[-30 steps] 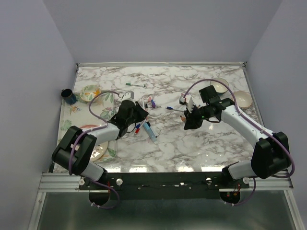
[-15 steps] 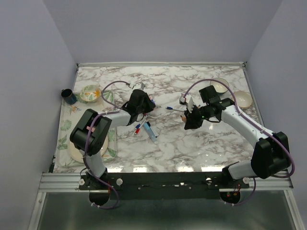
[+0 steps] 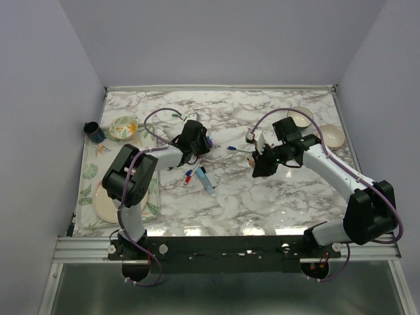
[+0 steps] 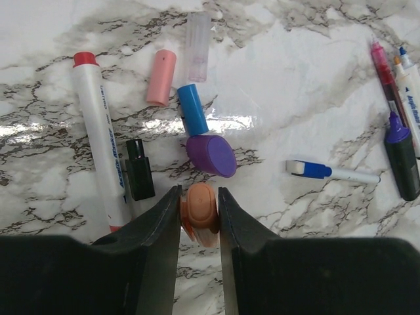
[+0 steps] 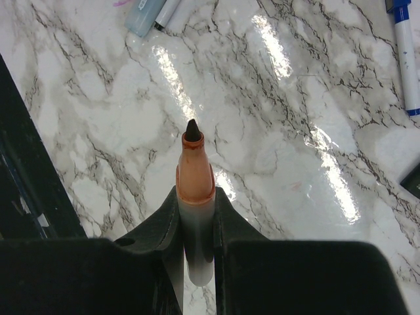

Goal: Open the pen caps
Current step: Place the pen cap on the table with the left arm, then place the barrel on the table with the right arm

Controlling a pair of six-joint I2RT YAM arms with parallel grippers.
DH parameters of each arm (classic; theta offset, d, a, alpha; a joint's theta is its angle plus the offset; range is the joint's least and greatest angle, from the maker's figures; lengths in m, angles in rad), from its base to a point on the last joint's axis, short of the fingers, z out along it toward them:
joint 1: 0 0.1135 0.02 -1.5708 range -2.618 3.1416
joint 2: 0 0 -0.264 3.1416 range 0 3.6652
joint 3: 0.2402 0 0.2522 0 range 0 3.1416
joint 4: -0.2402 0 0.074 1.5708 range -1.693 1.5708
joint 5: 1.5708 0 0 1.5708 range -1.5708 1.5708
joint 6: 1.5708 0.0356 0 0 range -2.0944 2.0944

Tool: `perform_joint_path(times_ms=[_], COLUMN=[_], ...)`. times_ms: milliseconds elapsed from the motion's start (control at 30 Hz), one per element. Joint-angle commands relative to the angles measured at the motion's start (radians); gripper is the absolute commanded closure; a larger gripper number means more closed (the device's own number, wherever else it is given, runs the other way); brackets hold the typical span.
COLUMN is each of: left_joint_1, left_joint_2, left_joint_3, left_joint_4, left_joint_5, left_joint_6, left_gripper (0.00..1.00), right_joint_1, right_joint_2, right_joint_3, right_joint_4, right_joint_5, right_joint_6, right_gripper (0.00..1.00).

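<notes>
The left gripper (image 4: 199, 191) is opening to let go of a stubby orange plastic cap (image 4: 199, 213), its long axis toward twelve o'clock. The right gripper (image 5: 195, 193) clamps an uncapped white orange-collared pen (image 5: 194, 167), which likewise points to twelve.

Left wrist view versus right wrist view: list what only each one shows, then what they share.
Only the left wrist: the left gripper letting go of an orange cap, with a loose purple cap, blue cap, pink cap and black cap lying beyond it, beside a white marker. Only the right wrist: the right gripper holding an uncapped pen, its orange collar and dark tip exposed. Both: the marble table and something orange between the fingers.
</notes>
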Motion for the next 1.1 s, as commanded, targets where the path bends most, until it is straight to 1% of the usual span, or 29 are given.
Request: perform_joint_path(times_ms=[0,167,367,433,467,567,767,800,867,900,967,1000,1033,1067], left_joint_1=[-0.006,-0.004,-0.004,-0.004,-0.004,-0.004,-0.003,-0.001,0.001,0.002,0.005,0.008,0.01,0.011], left_joint_2=[0.025,0.016,-0.038,-0.078,-0.093,-0.161,-0.349,-0.416,-0.492,-0.576,-0.659,-0.737,-0.774,-0.806], left_joint_3=[0.034,0.053,0.048,0.04,0.037,0.034,0.016,0.011,-0.007,-0.018,-0.048,-0.056,-0.061,-0.073], left_joint_4=[-0.052,-0.078,-0.092,-0.094,-0.1,-0.115,-0.198,-0.222,-0.27,-0.282,-0.331,-0.356,-0.38,-0.431], left_joint_5=[-0.03,-0.041,-0.039,-0.041,-0.041,-0.021,0.007,0.008,0.018,0.019,0.01,0.002,-0.004,-0.012], left_joint_6=[0.021,0.032,0.051,0.06,0.064,0.101,0.189,0.196,0.219,0.23,0.274,0.293,0.314,0.357], left_gripper=[0.61,0.57,0.55,0.55,0.53,0.51,0.5,0.49,0.46,0.39,0.3,0.23,0.19,0.18], right_joint_1=[-0.006,-0.009,-0.015,-0.015,-0.017,-0.02,-0.049,-0.052,-0.053,-0.053,-0.055,-0.055,-0.055,-0.055], right_joint_2=[0.005,0.0,0.0,0.0,0.002,0.003,0.011,0.014,0.035,0.049,0.087,0.104,0.121,0.171], right_joint_3=[-0.001,-0.001,-0.001,-0.004,-0.004,-0.012,-0.03,-0.03,-0.023,-0.009,0.009,0.02,0.051,0.068], right_joint_4=[0.005,0.005,0.005,0.008,0.011,0.032,0.126,0.141,0.173,0.18,0.186,0.184,0.174,0.166], right_joint_5=[0.002,0.002,0.003,0.008,0.011,0.036,0.164,0.21,0.258,0.304,0.329,0.339,0.342,0.345], right_joint_6=[0.0,0.0,-0.002,0.0,0.001,0.021,0.121,0.139,0.176,0.187,0.199,0.201,0.202,0.202], right_gripper=[0.99,0.99,0.99,0.99,0.99,0.99,0.99,0.99,0.98,0.97,0.96,0.96,0.96,0.96])
